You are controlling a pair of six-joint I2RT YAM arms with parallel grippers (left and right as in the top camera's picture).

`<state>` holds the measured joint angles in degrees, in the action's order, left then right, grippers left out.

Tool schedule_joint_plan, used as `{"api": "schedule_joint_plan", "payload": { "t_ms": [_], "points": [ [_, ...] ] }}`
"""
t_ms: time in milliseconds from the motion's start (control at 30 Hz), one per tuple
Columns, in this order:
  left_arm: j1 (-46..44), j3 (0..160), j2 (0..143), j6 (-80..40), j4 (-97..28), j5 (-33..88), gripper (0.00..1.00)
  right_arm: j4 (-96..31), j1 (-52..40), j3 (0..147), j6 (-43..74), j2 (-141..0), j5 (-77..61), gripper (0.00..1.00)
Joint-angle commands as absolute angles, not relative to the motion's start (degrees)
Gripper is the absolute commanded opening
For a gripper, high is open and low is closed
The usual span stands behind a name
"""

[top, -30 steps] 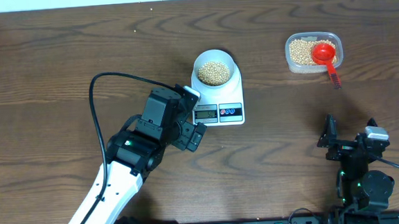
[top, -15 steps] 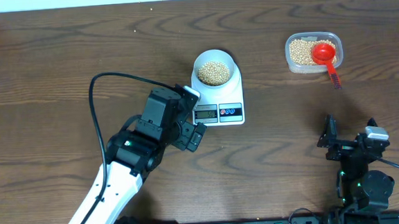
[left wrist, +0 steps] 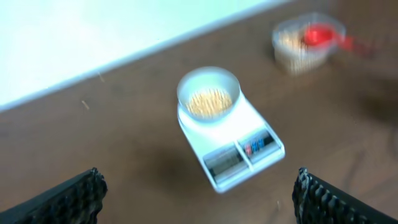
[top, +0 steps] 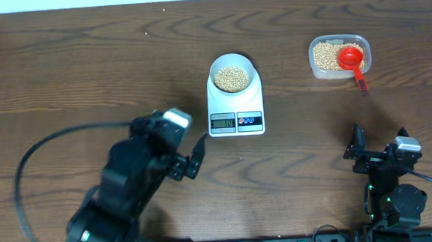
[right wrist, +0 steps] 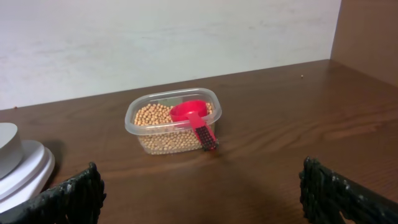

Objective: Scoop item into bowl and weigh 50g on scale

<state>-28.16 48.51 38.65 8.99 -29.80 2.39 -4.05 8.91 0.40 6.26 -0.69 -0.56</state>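
2 spread apart, empty: left end effector [top: 187,135] (near the scale [top: 236,122]) and right end effector [top: 380,142]. Heaped in the bowl [top: 213,67] atop the scale, beans [top: 231,77]; more in clear tub [top: 318,70] with red scoop [top: 351,56].

At centre, passage is blocked by the scale [top: 235,108] with the bowl [top: 233,76] stacked on it. Bare table [top: 85,69] is seen to its left, and between it and the clear tub [top: 325,60], whose red scoop [top: 352,58] handle juts over the rim. The left gripper [top: 189,137], jaws spread, is held near the scale's front-left corner. The right gripper [top: 379,145] is seen well apart.
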Motion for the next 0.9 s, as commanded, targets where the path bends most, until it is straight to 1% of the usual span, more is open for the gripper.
{"api": "schedule_joint_plan", "payload": {
  "t_ms": [0,467,600,767,867],
  "points": [
    [-27.92,44.66,32.60,8.73,-27.18,0.34,0.98,-4.36,8.58,0.32,5.45,-0.38,-0.14,0.99],
    [-26.65,17.23,11.79,8.75,-2.48,-1.13,0.98,-4.36,8.58,0.32,5.48,-0.38,-0.14,0.99],
    [-24.86,11.75,6.57,8.73,0.67,-1.08,0.98,-4.36,8.58,0.32,5.48,-0.38,-0.14,0.99],
    [-23.00,7.92,0.82,8.73,0.97,-1.08,0.98,-4.36,8.58,0.32,5.45,-0.38,-0.14,0.99],
    [-21.98,6.52,0.10,8.75,1.67,-1.10,0.98,-4.36,8.58,0.32,5.48,-0.38,-0.14,0.99]
  ]
}}
